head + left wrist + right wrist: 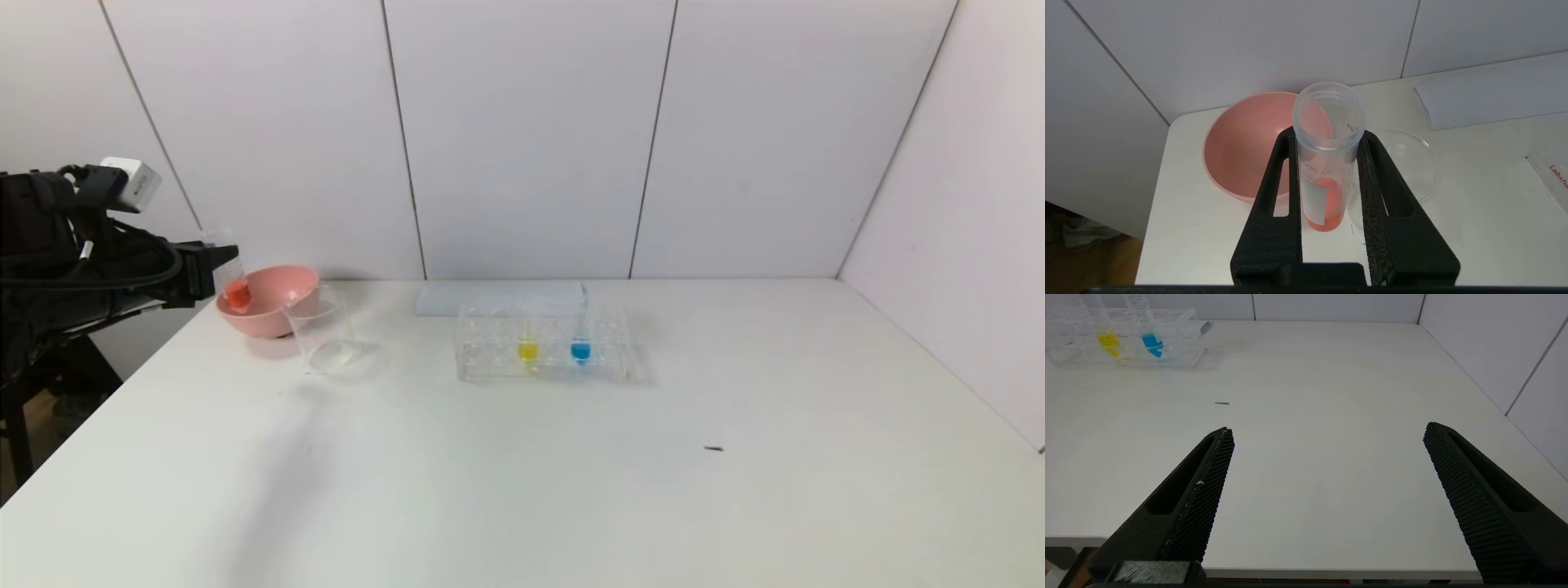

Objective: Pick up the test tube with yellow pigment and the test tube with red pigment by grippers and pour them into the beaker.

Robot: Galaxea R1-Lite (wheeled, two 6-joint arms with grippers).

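On the white desk (571,474) I see a pink bowl (273,306) at the far left corner, and the beaker (325,335) stands just beside it, toward the middle, its rim overlapping the bowl's edge from the head camera. Further along sits a clear tube rack (543,343), with a flat white sheet (500,298) lying behind it against the wall. A small dark speck (713,448) lies on the open desk well apart from everything.

My left tool (1327,192) is clamped on the test tube with red pigment (1327,163), holding it in the air over the near edge of the bowl, just left of the beaker. The tube stands close to upright, open mouth up and rounded end down, long axis nearly vertical with a slight lean. It is clear plastic with printed lettering and a white label patch, and a little red-orange liquid sits pooled at the bottom.

The test tube with yellow pigment (528,347) stands upright in the rack, next to a blue-liquid tube (580,347); only its lowest part is coloured.

My right tool (1327,465) hangs low over the near right part of the desk, fingers spread wide with nothing between them.
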